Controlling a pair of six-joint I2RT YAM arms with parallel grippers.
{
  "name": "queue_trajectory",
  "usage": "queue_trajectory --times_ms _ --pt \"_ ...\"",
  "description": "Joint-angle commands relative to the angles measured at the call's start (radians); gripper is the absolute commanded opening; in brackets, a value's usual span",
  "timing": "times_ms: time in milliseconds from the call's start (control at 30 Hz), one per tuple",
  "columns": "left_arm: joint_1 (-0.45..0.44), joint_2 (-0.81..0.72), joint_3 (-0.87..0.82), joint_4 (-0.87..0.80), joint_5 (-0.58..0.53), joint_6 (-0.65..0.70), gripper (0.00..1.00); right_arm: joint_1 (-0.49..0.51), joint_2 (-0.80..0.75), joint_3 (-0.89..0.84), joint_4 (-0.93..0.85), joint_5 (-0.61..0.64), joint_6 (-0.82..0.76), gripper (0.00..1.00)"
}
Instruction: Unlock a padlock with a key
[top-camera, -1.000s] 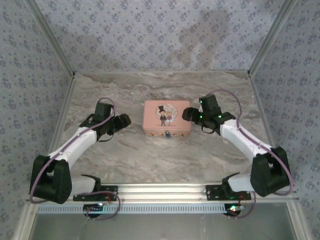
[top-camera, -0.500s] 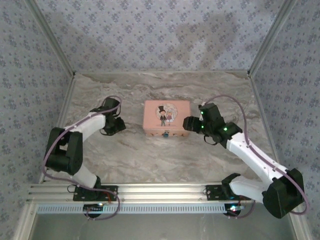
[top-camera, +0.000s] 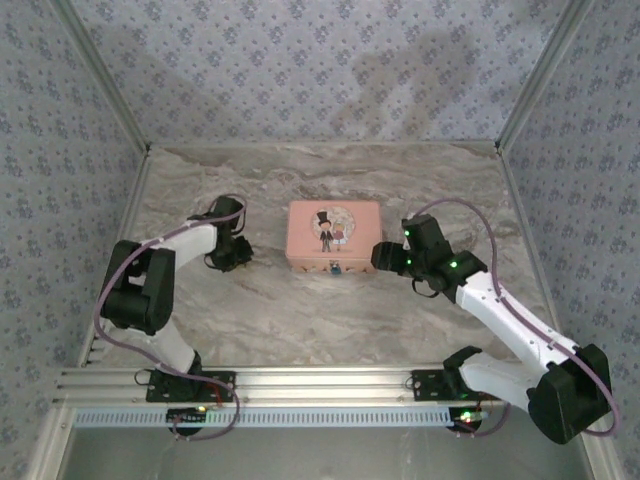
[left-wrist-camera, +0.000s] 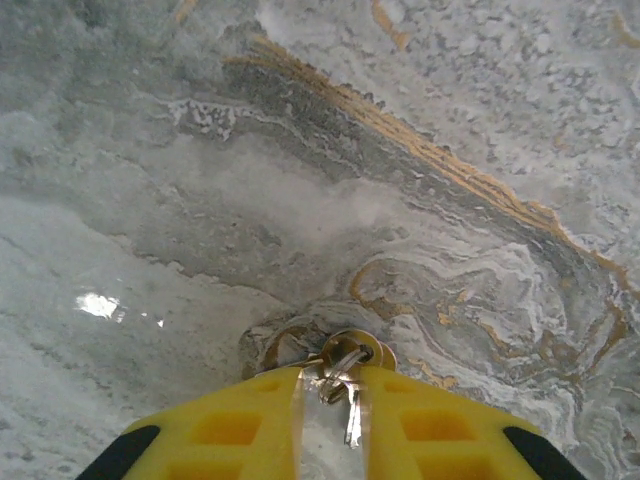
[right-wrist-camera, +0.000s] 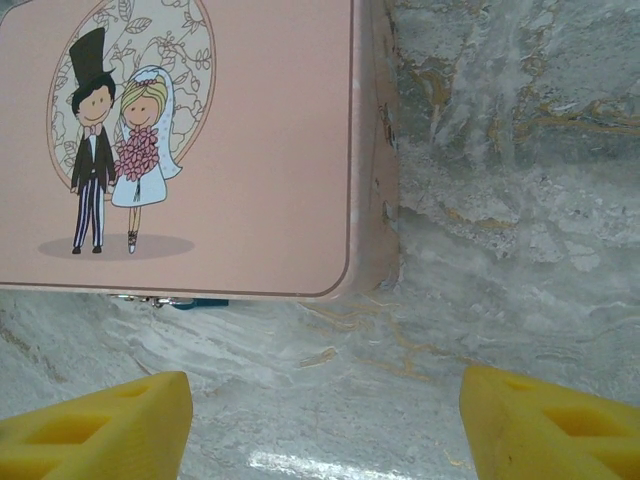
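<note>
Closing left gripper (left-wrist-camera: 330, 375) around keys, ring poking out past yellow fingertips, hanging low over marble table (left-wrist-camera: 420, 120). Holding right gripper (right-wrist-camera: 325, 405) spread wide, facing pink box (right-wrist-camera: 250, 150) just ahead, offset toward left finger. Catching padlock (right-wrist-camera: 198, 302) as blue sliver under box's near edge, just beyond left finger.

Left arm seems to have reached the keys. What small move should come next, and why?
Probably finishing closing the left gripper: it looks not yet closed on the keys, which lie against the table. Gripping them firmly would let the arm carry them toward the padlock at the front edge of the pink box.
</note>
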Motion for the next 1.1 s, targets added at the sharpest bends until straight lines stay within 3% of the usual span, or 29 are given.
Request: queue_trajectory --times_ms 0,233,600,900,1067 --pt "0.0 0.039 0.017 -0.006 -0.029 0.001 0.16 -0.01 -0.02 -0.007 -0.021 0.006 0.018 0.73" --pt "0.0 0.07 0.0 -0.006 -0.052 0.03 0.0 -0.02 -0.031 -0.018 -0.018 0.002 0.019 0.73" --pt "-0.003 -0.056 0.046 -0.073 -0.059 0.127 0.0 -0.017 -0.056 -0.041 0.025 0.003 0.036 0.73" --pt "-0.006 -0.192 0.075 -0.125 0.001 0.17 0.0 0.0 -0.085 -0.035 0.038 -0.004 0.049 0.73" --pt "-0.025 -0.258 0.113 -0.155 0.089 0.18 0.0 0.021 -0.1 -0.032 0.109 -0.111 0.04 0.73"
